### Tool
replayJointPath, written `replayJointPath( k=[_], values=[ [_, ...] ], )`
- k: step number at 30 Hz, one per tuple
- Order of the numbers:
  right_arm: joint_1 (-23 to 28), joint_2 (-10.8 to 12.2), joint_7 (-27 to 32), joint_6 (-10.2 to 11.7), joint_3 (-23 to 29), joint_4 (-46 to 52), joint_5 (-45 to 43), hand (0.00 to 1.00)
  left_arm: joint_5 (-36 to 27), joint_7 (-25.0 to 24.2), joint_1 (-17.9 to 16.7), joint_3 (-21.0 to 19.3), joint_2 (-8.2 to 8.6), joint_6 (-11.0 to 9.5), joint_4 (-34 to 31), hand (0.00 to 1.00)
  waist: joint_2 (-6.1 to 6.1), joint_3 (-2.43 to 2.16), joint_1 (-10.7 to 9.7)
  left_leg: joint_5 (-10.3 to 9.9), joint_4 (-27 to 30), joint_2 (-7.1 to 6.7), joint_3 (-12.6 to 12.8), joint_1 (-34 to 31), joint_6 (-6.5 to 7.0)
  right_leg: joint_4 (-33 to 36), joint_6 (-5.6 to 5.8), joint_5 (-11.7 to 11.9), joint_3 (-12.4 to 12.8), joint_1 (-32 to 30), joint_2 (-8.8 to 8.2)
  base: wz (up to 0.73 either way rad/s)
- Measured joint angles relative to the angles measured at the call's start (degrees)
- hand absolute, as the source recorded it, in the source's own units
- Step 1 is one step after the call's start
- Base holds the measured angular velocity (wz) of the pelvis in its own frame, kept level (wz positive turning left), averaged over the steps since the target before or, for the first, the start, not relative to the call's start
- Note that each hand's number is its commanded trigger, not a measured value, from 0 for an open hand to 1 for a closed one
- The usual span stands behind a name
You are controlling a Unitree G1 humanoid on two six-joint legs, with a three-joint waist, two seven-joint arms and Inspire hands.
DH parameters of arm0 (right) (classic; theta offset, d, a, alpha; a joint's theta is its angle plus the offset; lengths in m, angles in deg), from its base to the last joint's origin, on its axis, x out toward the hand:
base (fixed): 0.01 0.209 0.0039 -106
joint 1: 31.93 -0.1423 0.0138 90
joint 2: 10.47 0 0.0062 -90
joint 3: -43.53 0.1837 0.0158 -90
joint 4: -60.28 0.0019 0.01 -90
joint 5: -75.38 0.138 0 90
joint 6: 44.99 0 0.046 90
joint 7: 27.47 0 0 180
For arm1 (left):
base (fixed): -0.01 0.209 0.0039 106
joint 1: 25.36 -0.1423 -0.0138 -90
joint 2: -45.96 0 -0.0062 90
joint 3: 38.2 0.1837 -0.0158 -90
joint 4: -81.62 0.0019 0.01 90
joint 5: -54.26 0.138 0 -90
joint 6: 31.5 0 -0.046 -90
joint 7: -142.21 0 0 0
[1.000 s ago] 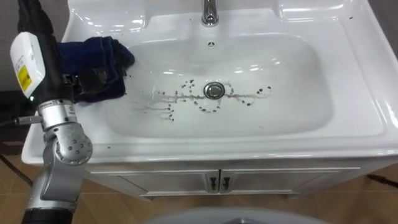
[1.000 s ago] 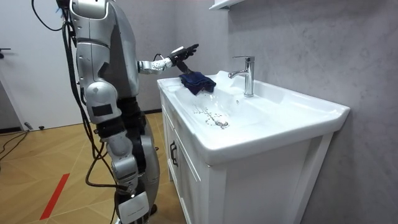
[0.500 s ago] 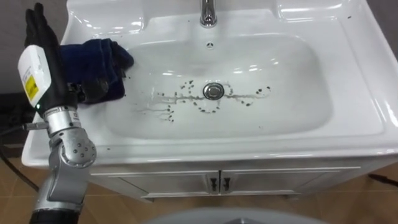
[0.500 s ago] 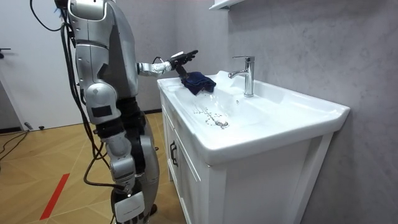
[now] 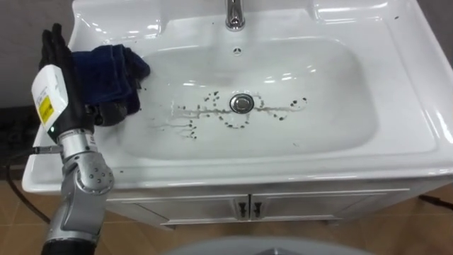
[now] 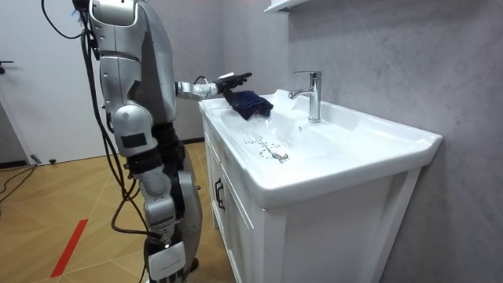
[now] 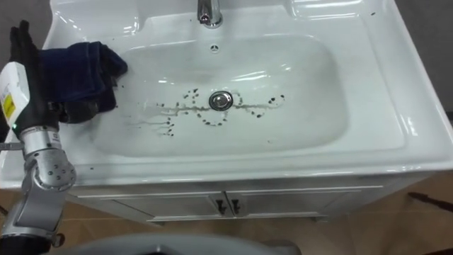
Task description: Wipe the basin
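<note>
Left hand: the left hand is at the basin's left edge, fingers straight and released, pointing towards the wall. It is just beside the cloth; I cannot tell whether it touches it.
Cloth: the dark blue cloth is bunched up on the counter rim at the left. Its near edge hangs over the slope into the basin.
Basin: the white basin holds a scatter of dark specks and thin streaks around the metal drain. The faucet is behind it.
Change: the hand has come lower and level, nearer the cloth. The cloth and specks lie as before.
Room view: the robot stands at the vanity cabinet front, left arm stretched out, flat hand over the cloth.
Right eye view: same layout, with the hand at the far left edge.
</note>
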Motion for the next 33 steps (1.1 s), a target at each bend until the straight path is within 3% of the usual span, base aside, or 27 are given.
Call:
replayJointPath(
  k=[9, 17, 33],
  values=[
    [0.06, 0.29, -0.06, -0.75, 0.0, 0.83, -0.1, 0.0, -0.3, -0.75, 0.09, -0.2, 0.0, 1.59, 4.27, 0.0, -0.25, -0.03, -0.15, 0.03, -0.07, -0.06, 0.08, 0.89, -0.02, -0.02, 0.0, 0.0, 0.46, 0.58, -0.04, -0.04],
    [0.07, 0.3, -0.08, -3.17, 0.02, 1.01, -0.08, 0.0, -0.26, -1.03, 0.21, -0.21, 0.0, 3.18, 4.29, 0.0, -0.44, -0.14, -0.08, 0.05, 0.03, -0.09, 0.19, 0.94, 0.02, -0.06, -0.01, 0.0, 1.23, 0.44, 0.03, -0.03],
    [-0.07, 0.29, 0.17, -3.29, -0.23, 1.42, -0.09, 0.0, -0.29, -1.0, 0.52, -0.16, 0.01, 5.33, 4.29, 0.0, -0.24, -0.35, -0.27, 0.06, 0.03, 0.01, 0.14, 1.16, 0.02, 0.05, -0.15, 0.09, 1.54, 0.43, 0.15, 0.0]
  ],
)
